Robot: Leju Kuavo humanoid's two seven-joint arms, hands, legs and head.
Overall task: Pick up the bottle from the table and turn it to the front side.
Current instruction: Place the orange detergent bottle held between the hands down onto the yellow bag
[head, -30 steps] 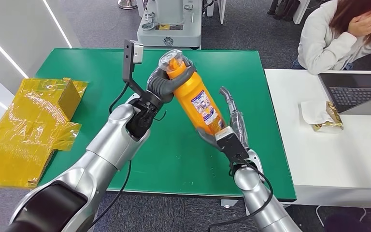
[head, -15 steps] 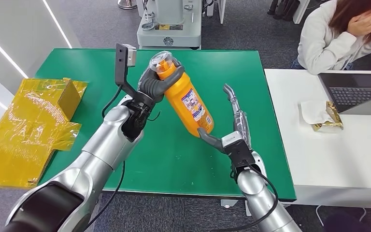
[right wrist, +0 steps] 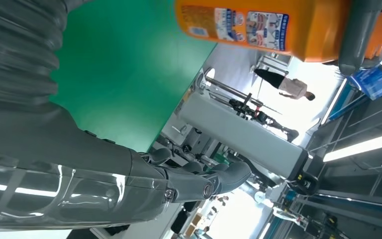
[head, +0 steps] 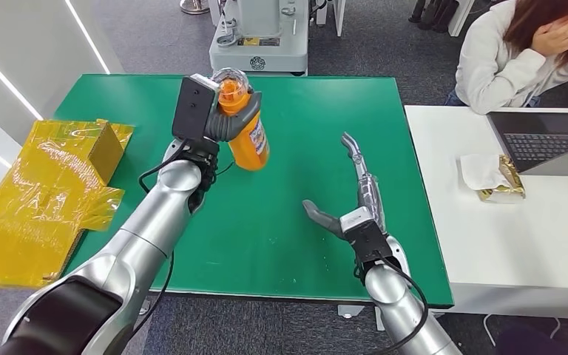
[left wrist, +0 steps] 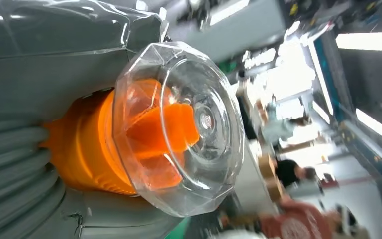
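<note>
Ribbed grey left hand [head: 225, 122] grips glossy orange bottle [head: 250, 137]; right hand [head: 355, 203] fingers spread.

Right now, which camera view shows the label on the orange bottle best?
The right wrist view: the bottle's printed label faces it, close. The head view shows the label small, at the edge. The left wrist view shows the clear cap instead.

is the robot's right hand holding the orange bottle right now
No, the right hand hangs open over the green table, while the left hand grips the orange bottle.
</note>
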